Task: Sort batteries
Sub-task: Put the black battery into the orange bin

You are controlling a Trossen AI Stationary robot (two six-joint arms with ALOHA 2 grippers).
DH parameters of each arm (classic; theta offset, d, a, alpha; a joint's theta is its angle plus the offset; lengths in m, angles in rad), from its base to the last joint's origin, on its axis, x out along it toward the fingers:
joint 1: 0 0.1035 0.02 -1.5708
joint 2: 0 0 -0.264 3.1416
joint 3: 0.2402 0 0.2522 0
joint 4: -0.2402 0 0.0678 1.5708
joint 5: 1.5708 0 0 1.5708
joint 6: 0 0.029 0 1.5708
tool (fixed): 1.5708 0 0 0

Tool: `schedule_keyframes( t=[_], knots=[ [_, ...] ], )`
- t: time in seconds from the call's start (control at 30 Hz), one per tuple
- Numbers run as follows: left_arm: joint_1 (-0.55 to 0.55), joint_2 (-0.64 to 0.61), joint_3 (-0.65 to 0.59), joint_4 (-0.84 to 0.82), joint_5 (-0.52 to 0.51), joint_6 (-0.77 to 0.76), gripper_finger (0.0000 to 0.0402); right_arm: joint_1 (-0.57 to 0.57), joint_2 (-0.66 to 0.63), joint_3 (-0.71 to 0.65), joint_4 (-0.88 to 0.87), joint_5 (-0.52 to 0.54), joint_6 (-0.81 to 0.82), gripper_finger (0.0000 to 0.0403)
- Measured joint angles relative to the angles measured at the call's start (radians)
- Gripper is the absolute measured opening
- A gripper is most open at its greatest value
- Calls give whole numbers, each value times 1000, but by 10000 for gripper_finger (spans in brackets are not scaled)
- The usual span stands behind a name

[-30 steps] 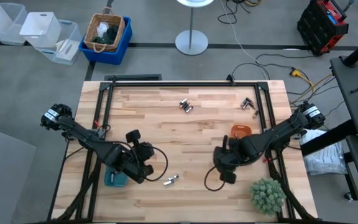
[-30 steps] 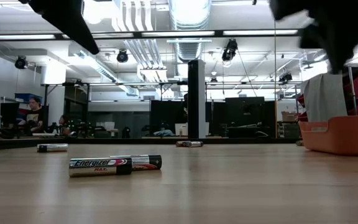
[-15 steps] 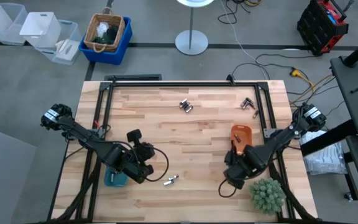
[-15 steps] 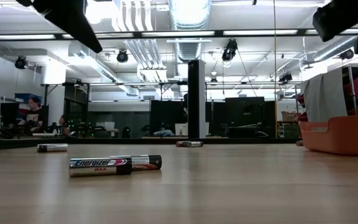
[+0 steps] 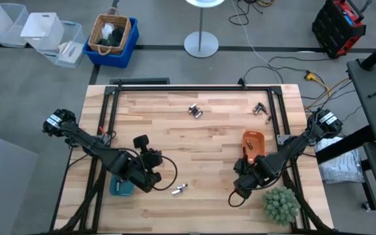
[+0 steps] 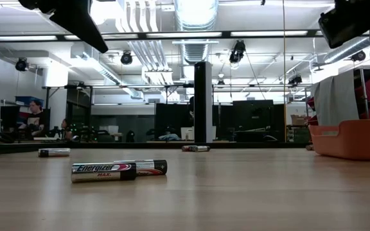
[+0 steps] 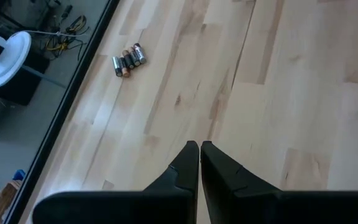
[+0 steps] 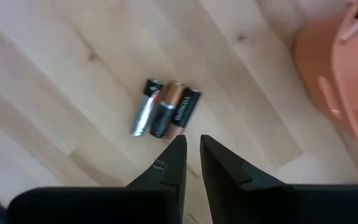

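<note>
My left gripper (image 7: 199, 147) sits over the table's near-left part, fingers pressed together with nothing between them. Beside it in the high view is the teal tray (image 5: 119, 187), partly under the arm. Just past it toward the middle lies a battery pair (image 5: 179, 189), the same pair that reads Energizer in the low view (image 6: 117, 170).

My right gripper (image 8: 190, 145) is near the front right, close to the plant (image 5: 281, 205). Fingers nearly together, a thin gap, holding nothing. Its wrist camera shows three batteries (image 8: 165, 116) side by side on the wood just ahead of the fingertips, orange tray (image 8: 344, 68) off to the side.

More batteries: a cluster at far centre (image 5: 195, 111), another at far right (image 5: 261, 108). The table (image 5: 220, 140) is light wood planks.
</note>
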Motion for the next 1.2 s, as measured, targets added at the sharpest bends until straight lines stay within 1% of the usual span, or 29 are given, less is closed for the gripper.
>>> schedule_keyframes(
  t=[0.17, 0.27, 0.57, 0.7, 0.87, 1.2],
  knots=[
    [0, 0, 0, 0, 1, -20, 0, 4, 0, 0, 21, -2, -2, 38],
    [0, 0, 0, 0, 8, -26, 0, 4, 4, 0, 30, 0, 7, 49],
    [0, 0, 0, 0, 11, -26, 0, 23, 51, 0, 36, 6, 1, 144],
    [0, 1, 0, 0, 12, -26, 0, 34, 71, -1, 37, 4, 2, 169],
    [0, 1, 0, 0, 11, -26, 0, 37, 83, -5, 40, 2, 15, 177],
    [0, 1, 0, 0, 12, -26, 0, 37, 95, -50, 63, 0, 41, 164]
  ],
)
